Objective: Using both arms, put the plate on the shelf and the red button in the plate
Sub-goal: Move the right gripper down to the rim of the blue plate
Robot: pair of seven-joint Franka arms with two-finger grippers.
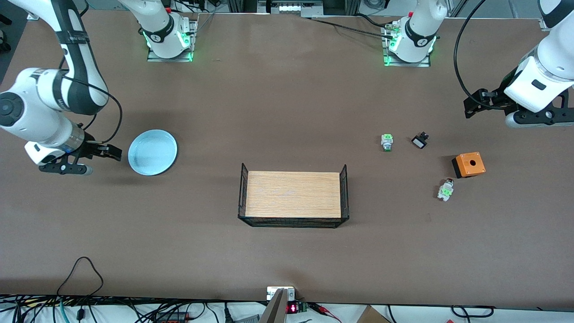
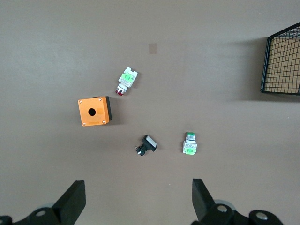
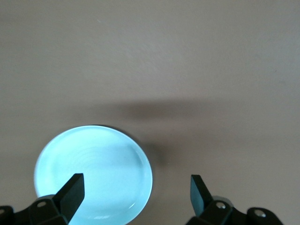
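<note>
The pale blue plate [image 1: 152, 152] [image 3: 93, 173] lies flat on the table toward the right arm's end. My right gripper [image 1: 112, 151] [image 3: 136, 187] hangs open just beside it, one finger over its rim, holding nothing. The red button [image 1: 445, 189] [image 2: 126, 80], white with a green block and a small red cap, lies on its side nearer the front camera than the orange box [image 1: 468, 164] [image 2: 94, 111]. My left gripper [image 1: 473, 103] [image 2: 139, 190] is open and empty over bare table at the left arm's end, well apart from the red button.
A wire basket with a wooden floor [image 1: 291, 222] [image 2: 283, 61] stands mid-table. A white-and-green switch with a green end [image 1: 387, 142] [image 2: 190, 143] and a small black part [image 1: 420, 141] [image 2: 146, 145] lie between the basket and the left gripper.
</note>
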